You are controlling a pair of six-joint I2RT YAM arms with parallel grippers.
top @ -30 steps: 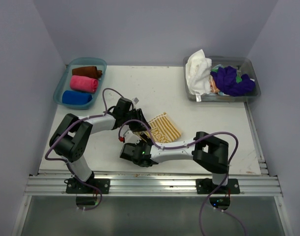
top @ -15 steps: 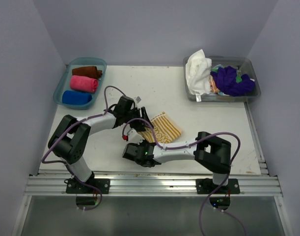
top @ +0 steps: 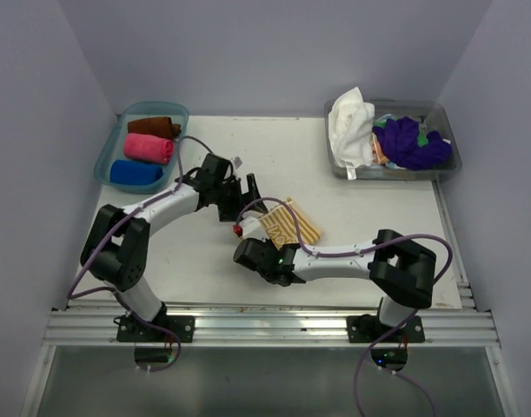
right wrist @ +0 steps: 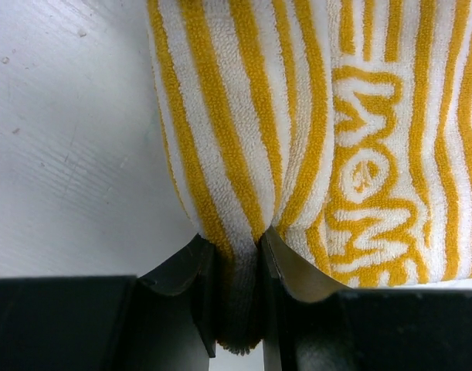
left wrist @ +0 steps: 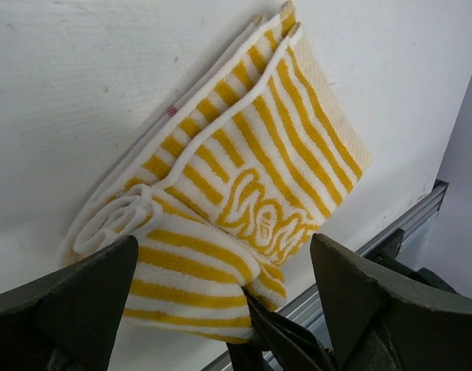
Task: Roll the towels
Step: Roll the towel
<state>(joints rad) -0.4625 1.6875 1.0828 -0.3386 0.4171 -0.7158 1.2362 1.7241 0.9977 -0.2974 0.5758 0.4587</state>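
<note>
**Pinching a striped fold on the right, spread wide on the left**

On a white table (top: 369, 217), bolted at its near edge: a left arm (top: 156, 204) and a right arm (top: 343, 259), both reaching in toward the middle.

At the right rear corner, a clear bin (top: 439, 170) heaped with a white towel (top: 350, 126) and a purple towel (top: 408, 143), both loose and crumpled.

At the left rear corner, a blue tray (top: 152, 106) with three rolled towels side by side: a brown towel (top: 152, 126) at the back, a pink towel (top: 149, 148) in the middle, a royal blue towel (top: 135, 174) nearest.

Near the table's middle, lying on the surface, a yellow striped towel (top: 291, 224), folded, with one end curled into a small loose roll in the left wrist view (left wrist: 251, 170).

Just left of that towel, the left gripper (top: 246, 198), spread wide and holding nothing, with a dark finger at either side of its wrist view.

At the towel's near left corner, the right gripper (top: 255, 236), closed tight on a raised fold of the striped cloth, which sits pinched between both fingers (right wrist: 178, 270) in the right wrist view.
</note>
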